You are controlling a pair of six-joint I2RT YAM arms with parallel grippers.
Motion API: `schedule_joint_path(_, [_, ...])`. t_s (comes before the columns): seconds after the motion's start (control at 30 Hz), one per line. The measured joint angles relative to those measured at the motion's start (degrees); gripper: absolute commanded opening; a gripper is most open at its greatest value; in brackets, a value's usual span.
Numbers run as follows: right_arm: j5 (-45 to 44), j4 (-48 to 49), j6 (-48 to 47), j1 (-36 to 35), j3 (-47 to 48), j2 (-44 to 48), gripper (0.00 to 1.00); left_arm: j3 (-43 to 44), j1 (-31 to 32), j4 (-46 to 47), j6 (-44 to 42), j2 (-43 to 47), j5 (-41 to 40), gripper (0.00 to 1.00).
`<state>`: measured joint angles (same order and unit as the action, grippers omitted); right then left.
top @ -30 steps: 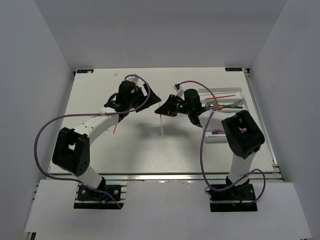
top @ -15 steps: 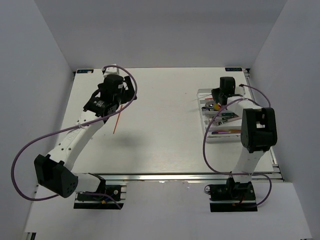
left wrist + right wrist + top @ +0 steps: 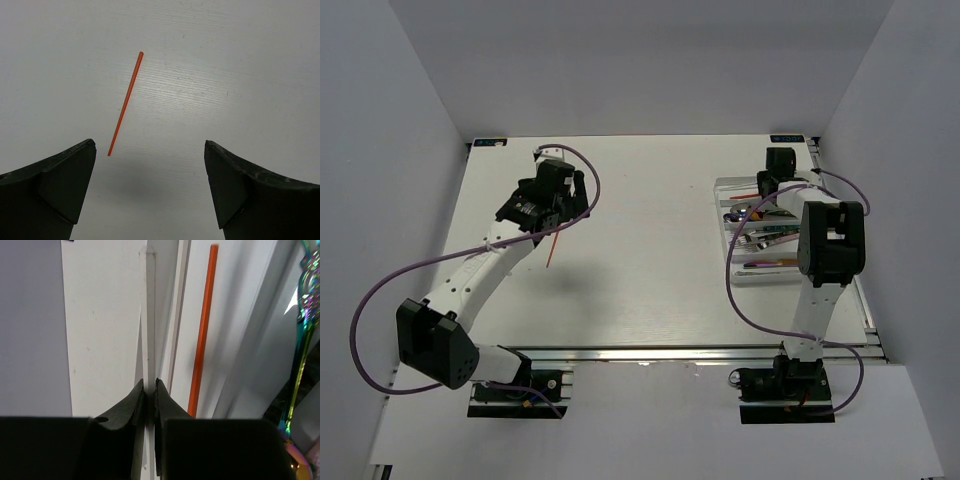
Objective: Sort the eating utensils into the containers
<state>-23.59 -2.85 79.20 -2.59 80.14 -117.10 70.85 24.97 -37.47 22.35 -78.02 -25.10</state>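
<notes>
Left end effector (image 3: 149, 145) stands wide open above a red-orange chopstick (image 3: 125, 102) on the tabletop (image 3: 235, 60). Right end effector (image 3: 150, 383) pinches a white chopstick (image 3: 149, 315).

Orange chopsticks (image 3: 125, 102) (image 3: 202, 330): two. White chopstick (image 3: 149, 315): one. Tray (image 3: 760, 276): one. Iridescent cutlery (image 3: 305, 325): count unclear.

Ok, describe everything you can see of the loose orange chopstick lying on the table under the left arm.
The orange chopstick is a thin, straight, plain red-orange stick, perhaps slightly thicker at its far end. It lies flat and alone on the white table, slanted in the left wrist view. In that view its near tip appears close to one finger of the open left gripper, which hovers above it. Nothing but the table touches it.
</notes>
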Motion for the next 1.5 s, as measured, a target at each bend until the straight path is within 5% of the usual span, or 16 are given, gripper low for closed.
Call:
schedule_joint_path(0.33, [0.94, 3.15, -1.38, 4.28, -0.11, -0.26, 0.0, -1.07, 0.0, 0.2, -1.05, -0.63, -0.15, 0.98])
schedule_joint_path(0.47, [1.77, 4.52, -1.9, 5.31, -0.11, -1.09, 0.3, -1.14, 0.0, 0.2, -1.36, -1.57, -0.15, 0.98])
schedule_joint_path(0.53, [2.51, 4.83, -2.4, 5.42, -0.11, -1.38, 0.32, -1.14, 0.0, 0.2, -1.49, -1.86, -0.15, 0.98])
schedule_joint_path(0.7, [5.2, 6.54, -3.26, 5.46, -0.15, -1.4, 0.64, -1.14, -0.13, 0.22, -1.86, -2.36, -0.09, 0.98])
schedule_joint_path(0.8, [6.71, 6.91, -3.61, 5.44, -0.17, -1.4, 0.75, -1.14, -0.74, 0.26, -2.21, -2.45, 0.09, 0.98])
schedule_joint_path(1.13, [9.2, 7.89, -8.46, 5.46, -8.31, 13.81, 0.8, -3.87, -10.34, 3.04, -5.27, -10.1, 7.45, 0.97])
schedule_joint_path(1.5, [23.5, 15.02, -22.12, 5.4, -20.57, 33.18, 0.81, 0.5, -14.23, 3.45, -8.04, -27.54, 15.82, 0.73])
